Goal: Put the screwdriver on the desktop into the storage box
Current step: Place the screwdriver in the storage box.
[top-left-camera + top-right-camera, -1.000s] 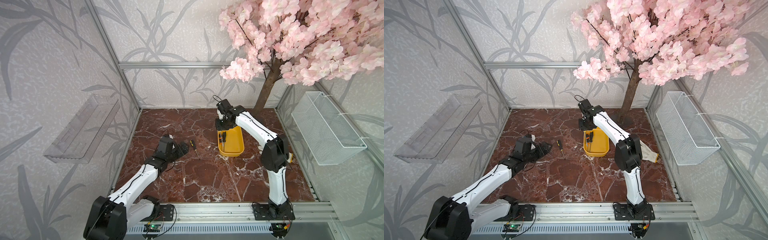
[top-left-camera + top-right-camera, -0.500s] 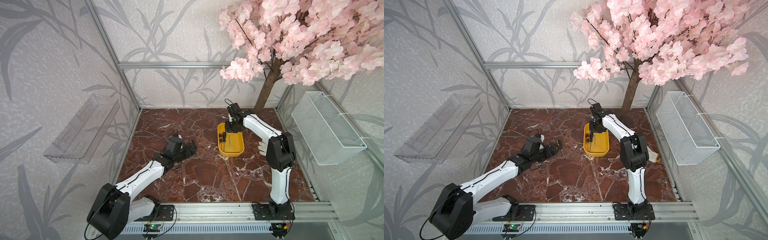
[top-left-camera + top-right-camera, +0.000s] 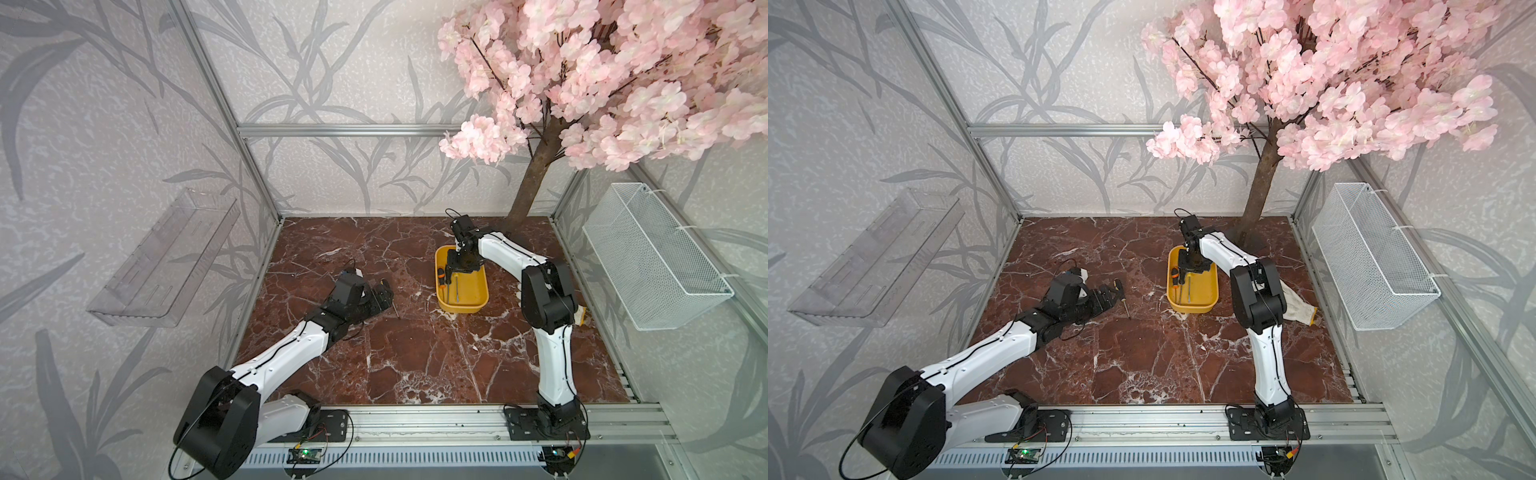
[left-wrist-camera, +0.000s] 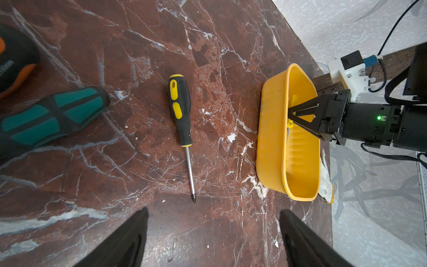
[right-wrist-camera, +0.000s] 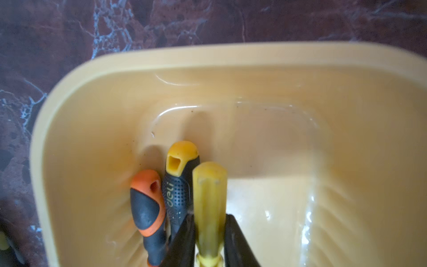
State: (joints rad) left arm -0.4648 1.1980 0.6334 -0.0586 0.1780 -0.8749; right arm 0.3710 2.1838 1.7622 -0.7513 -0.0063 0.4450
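Top views high, looking down, wrist views close, sharing storage box [image 4: 270, 138]

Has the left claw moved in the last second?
Yes. In a top view the left gripper has slid toward the yellow box, up to the loose screwdriver.

White-and-black left arm [image 3: 286, 353] reaches low, its black left gripper [image 4: 212, 211] spread wide; right arm [image 3: 509, 255] bends down, right gripper [image 5: 209, 218] pinching a translucent yellow screwdriver handle [image 5: 209, 185]

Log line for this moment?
left gripper: open near black-and-yellow screwdriver on marble desktop | right gripper: shut on translucent yellow screwdriver in yellow plastic storage box
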